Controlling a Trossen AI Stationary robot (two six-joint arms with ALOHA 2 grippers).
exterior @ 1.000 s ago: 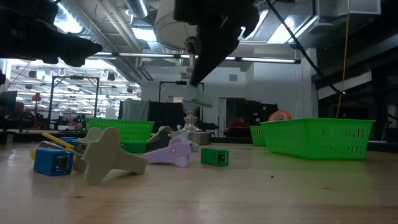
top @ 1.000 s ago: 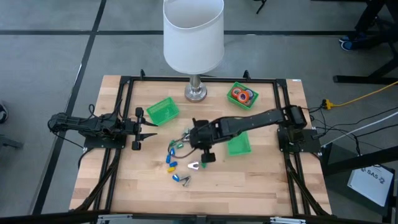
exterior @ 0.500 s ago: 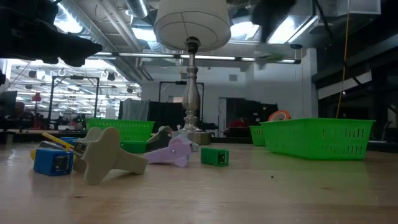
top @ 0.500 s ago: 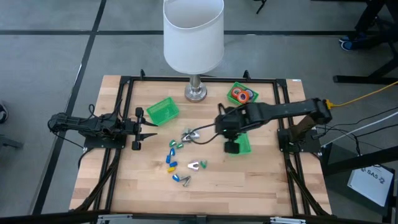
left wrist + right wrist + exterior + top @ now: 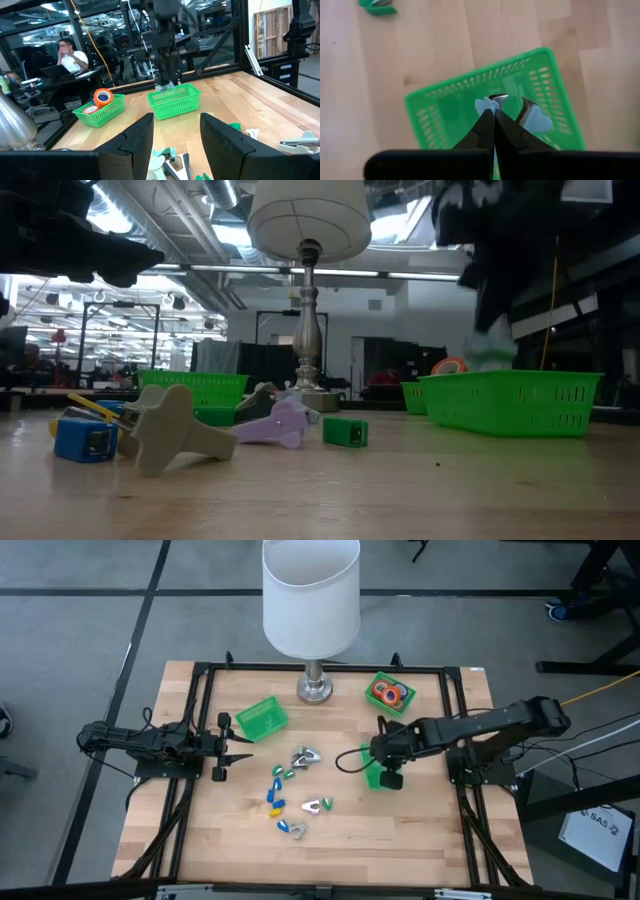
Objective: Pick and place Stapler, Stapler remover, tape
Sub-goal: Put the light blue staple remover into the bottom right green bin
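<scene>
A workshop-like lab — steel racking [image 5: 120,310], overhead strip lights [image 5: 225,192], a person [image 5: 70,52] at a desk.

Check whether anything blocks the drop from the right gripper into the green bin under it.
Nothing visible does. The right gripper is shut on a stapler remover, directly above the open green bin, with only air between them.
</scene>
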